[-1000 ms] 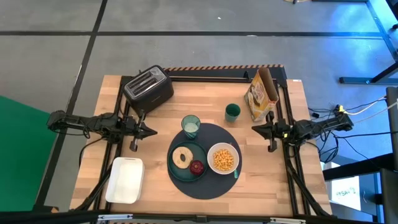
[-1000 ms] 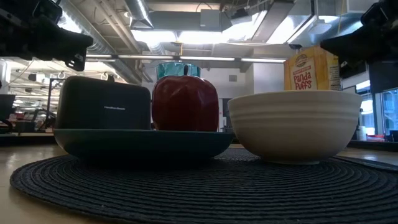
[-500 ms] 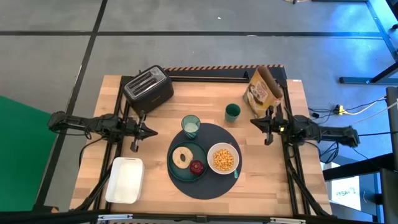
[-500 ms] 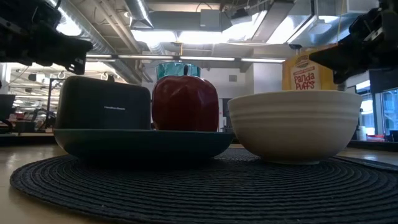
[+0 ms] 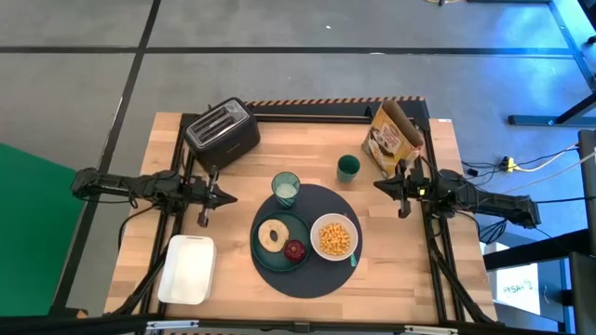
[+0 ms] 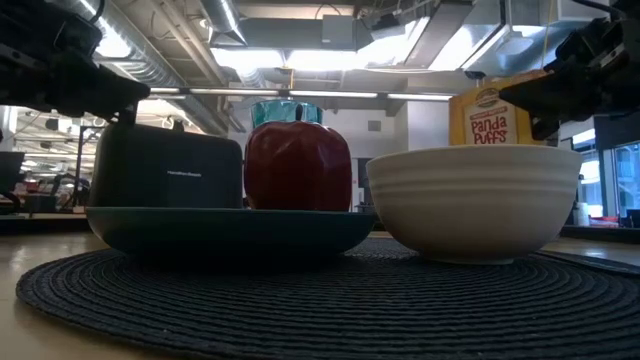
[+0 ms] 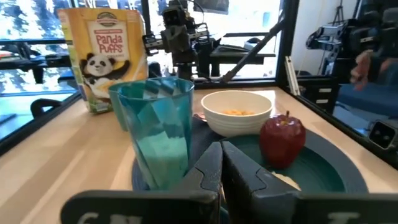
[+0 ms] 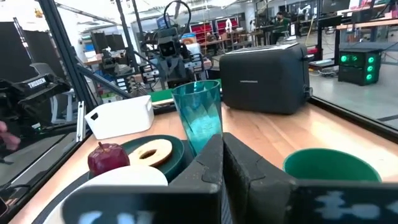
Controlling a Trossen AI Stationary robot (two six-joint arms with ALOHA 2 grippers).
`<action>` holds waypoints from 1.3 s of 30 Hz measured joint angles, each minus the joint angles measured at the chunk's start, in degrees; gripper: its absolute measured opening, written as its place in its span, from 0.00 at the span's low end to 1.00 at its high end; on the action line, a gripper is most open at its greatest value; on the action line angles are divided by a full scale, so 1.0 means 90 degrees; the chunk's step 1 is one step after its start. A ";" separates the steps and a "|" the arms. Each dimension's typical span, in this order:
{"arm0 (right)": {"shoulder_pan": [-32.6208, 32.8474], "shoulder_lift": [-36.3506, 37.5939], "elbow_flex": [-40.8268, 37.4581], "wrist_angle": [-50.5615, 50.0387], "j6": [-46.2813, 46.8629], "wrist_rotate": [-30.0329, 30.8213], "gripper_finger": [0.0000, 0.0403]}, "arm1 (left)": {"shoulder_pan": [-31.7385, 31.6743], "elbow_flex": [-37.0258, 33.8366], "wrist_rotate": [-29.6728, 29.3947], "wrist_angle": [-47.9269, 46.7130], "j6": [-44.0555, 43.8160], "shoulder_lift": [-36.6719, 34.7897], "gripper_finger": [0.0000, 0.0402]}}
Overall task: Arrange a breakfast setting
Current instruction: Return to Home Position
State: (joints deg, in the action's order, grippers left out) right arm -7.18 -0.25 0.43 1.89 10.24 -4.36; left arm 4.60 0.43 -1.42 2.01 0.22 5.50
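Note:
The round dark-grey mat (image 5: 307, 285) lies at the table's middle. On it rest the teal plate (image 5: 264, 258) with the tan bagel (image 5: 273, 234) and the dark-red fruit (image 5: 295, 249), the white bowl (image 5: 333, 238) of yellow cereal, and the pale-teal tumbler (image 5: 286, 189) at its far edge. The dark-green cup (image 5: 347, 167) stands on the wood beyond. The cereal box (image 5: 393, 140) stands at the far right, close behind my right gripper (image 5: 377, 186), which is shut and empty, right of the mat. My left gripper (image 5: 226, 197) is shut and empty, left of the mat.
The black toaster (image 5: 222, 133) stands at the far left. The white rectangular tray (image 5: 188, 270) lies at the near left. Bare wood shows near the front edge and between the toaster and the cup.
My right arm has swung, its rear part going toward the table's near edge, while its gripper has crept a little toward the table's far-left and stays shut. The cereal box has turned about where it stands, now showing more of its front face.

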 joint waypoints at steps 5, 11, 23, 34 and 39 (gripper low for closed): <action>0.0002 0.0002 0.0000 -0.0019 -0.0003 0.0118 0.00 | 0.0002 0.0000 -0.0094 0.0004 0.0040 0.0000 0.00; 0.0002 0.0002 0.0000 -0.0029 -0.0003 0.0148 0.00 | 0.0002 0.0000 -0.0094 0.0009 0.0040 0.0000 0.00; 0.0002 0.0002 0.0000 -0.0032 -0.0005 0.0149 0.00 | 0.0002 0.0000 -0.0096 0.0014 0.0043 0.0000 0.00; 0.0002 0.0002 0.0000 -0.0036 -0.0005 0.0149 0.00 | 0.0002 0.0000 -0.0094 0.0014 0.0043 0.0000 0.00; 0.0002 0.0002 0.0000 -0.0036 -0.0005 0.0149 0.00 | 0.0002 0.0000 -0.0095 0.0014 0.0045 0.0000 0.00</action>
State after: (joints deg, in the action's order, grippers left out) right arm -7.16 -0.23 0.43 1.56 10.20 -3.03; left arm 4.62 0.43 -2.27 2.13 0.62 5.50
